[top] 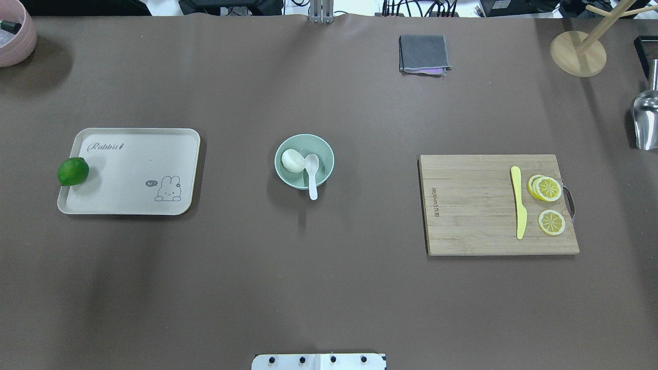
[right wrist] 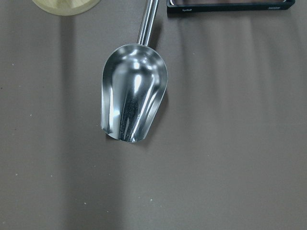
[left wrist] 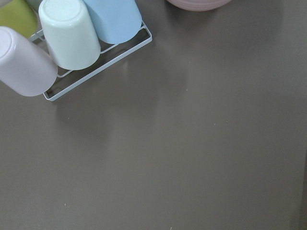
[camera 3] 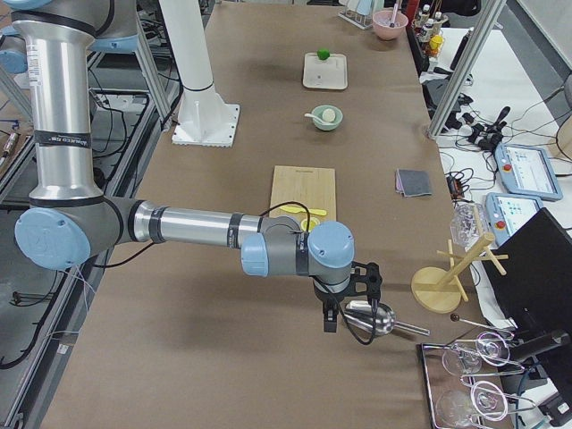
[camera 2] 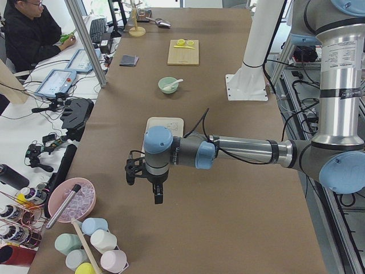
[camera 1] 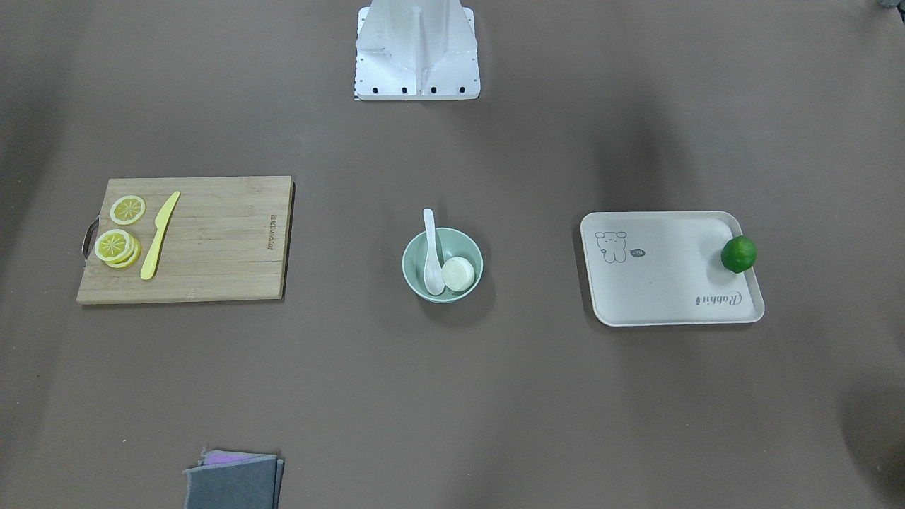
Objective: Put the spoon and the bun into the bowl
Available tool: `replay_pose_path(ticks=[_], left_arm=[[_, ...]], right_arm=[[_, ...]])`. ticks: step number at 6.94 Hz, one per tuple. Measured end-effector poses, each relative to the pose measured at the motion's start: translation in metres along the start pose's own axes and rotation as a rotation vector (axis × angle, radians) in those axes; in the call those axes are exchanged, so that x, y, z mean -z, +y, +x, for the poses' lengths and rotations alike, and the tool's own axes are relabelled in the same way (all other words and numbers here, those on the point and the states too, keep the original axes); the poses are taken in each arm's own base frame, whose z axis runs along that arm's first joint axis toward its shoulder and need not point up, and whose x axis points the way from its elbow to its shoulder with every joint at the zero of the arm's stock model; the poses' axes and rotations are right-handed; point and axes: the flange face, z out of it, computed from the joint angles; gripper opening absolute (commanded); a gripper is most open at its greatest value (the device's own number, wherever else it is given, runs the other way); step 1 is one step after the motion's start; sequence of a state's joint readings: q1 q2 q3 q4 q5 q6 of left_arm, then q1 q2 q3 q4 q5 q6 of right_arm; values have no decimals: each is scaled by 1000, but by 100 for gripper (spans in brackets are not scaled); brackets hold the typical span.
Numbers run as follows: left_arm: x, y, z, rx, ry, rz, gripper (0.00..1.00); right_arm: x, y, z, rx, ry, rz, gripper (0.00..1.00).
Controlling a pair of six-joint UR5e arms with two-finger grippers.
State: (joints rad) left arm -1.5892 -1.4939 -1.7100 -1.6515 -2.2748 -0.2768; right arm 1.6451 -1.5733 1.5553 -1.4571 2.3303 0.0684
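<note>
The mint-green bowl (camera 1: 411, 263) stands at the table's middle, also in the overhead view (top: 323, 149). The white bun (camera 1: 458, 273) lies inside it. The white spoon (camera 1: 433, 267) rests in the bowl beside the bun, its handle sticking out over the rim toward the robot. Both grippers are far from the bowl at the table's ends. The left gripper (camera 2: 144, 184) hangs over bare table near a cup rack. The right gripper (camera 3: 350, 308) hangs above a metal scoop. Both show only in side views, but they are open.
A beige tray (top: 133, 169) with a green lime (top: 73, 171) at its edge. A wooden board (top: 473, 205) holds a yellow knife (top: 519, 201) and lemon slices (top: 547, 189). A grey cloth (top: 423, 53), a metal scoop (right wrist: 133, 105), a cup rack (left wrist: 72, 33) and a wooden stand (top: 578, 52).
</note>
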Motion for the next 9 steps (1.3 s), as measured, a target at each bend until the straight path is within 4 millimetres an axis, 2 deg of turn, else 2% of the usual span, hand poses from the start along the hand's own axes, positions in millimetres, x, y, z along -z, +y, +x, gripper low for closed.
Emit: replay_pose_path(ticks=[2,3,5,9], left_arm=[[-2,5,-4,5,-2,-6,98],[-2,4,-3,2,-1,-5,98],[0,1,-1,-2,-1,-1,98],[6,-3,7,-10,4,15,98]], right_arm=[[20,-2,-36,-86,-14,-11,100],[23,-1,-49,-103,-17,-18,100],[21,0,-55,-107,-18,-25,100],[18,1,-56,-108,-18,-31,100]])
